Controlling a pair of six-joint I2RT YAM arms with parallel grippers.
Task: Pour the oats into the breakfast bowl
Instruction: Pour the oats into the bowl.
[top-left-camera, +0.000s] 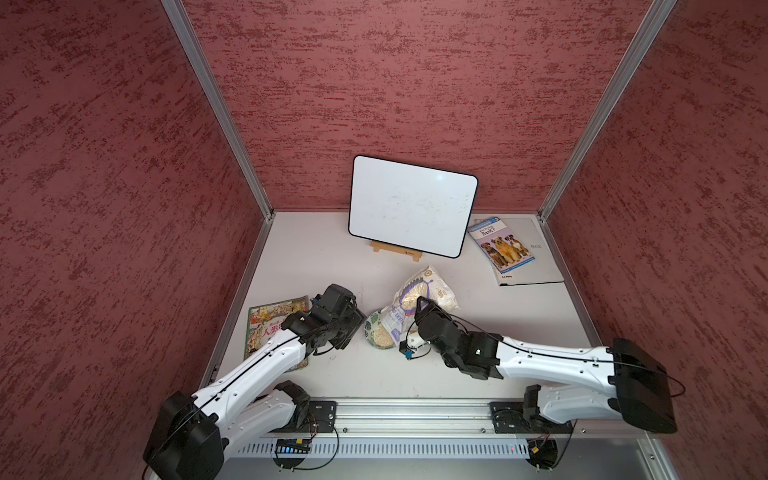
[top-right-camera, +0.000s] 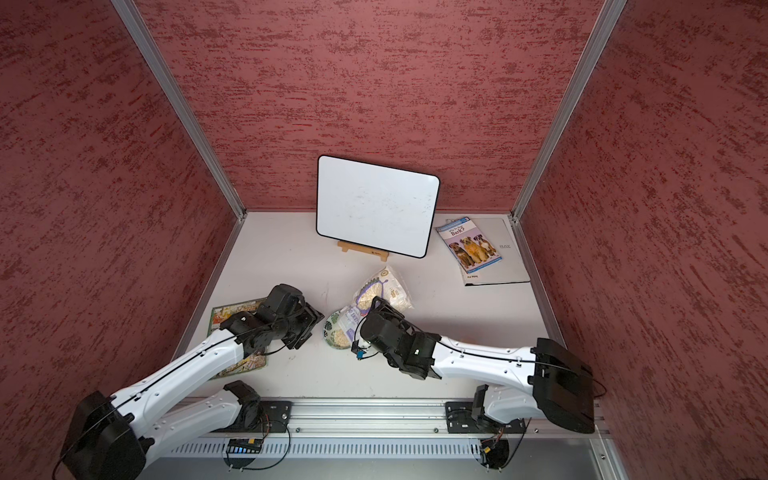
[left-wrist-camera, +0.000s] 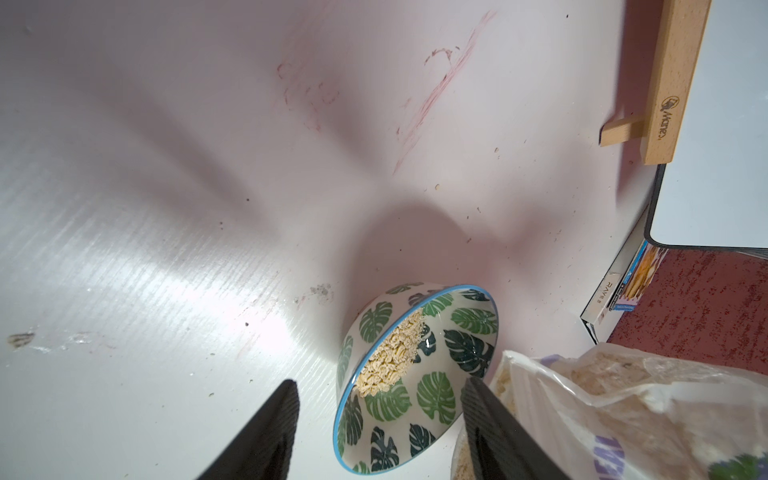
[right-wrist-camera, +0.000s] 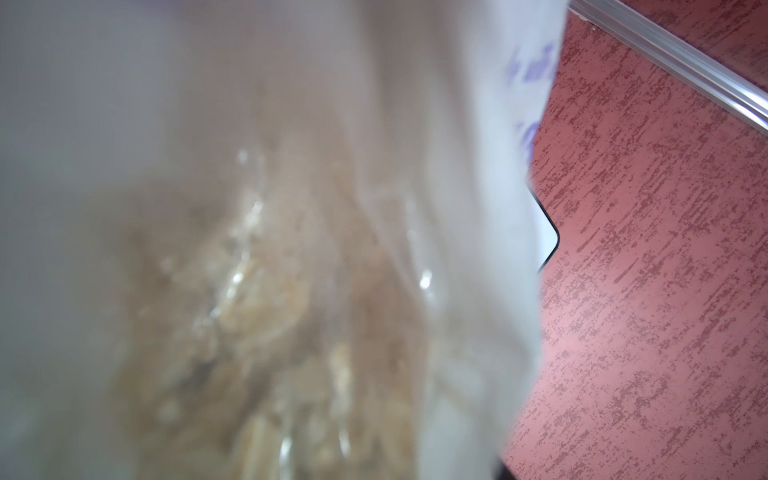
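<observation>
Already a heap of oats (left-wrist-camera: 395, 357) lies in the bowl (left-wrist-camera: 368, 328), so the pour looks partly done. In the left wrist view the bowl sits between and just past the tips of the left gripper (left-wrist-camera: 379, 382). Its jaws stand released, one on either side. One fingertip has a clear gap to the bowl's wall. The other crosses the rim in the picture, and I cannot tell whether it touches. Just outside that second jaw lies the slack, crumpled mouth end of the bag (left-wrist-camera: 602, 407).

In a top view the right gripper (top-left-camera: 419, 302) is clenched across the middle of the bag (top-left-camera: 432, 284). The fat bottom end reaches beyond the jaws, and the mouth end droops back alongside the wrist, down to the bowl (top-left-camera: 374, 322). The right wrist view shows mostly blurred plastic and flakes, no fingers.

Several things could go wrong from here. The bag is soft and pinched at one place only, so a steeper tilt could send the flakes in a sudden rush, too many for so small a bowl. The overflow would land on the table (top-left-camera: 478, 353). The limp mouth could also fold shut, or swing off the rim and pour outside the left jaws. Nothing clamps the bowl, so a nudge from the bag or from the near finger could slide or tip it. The film itself may creep through the right jaws as the weight shifts.
</observation>
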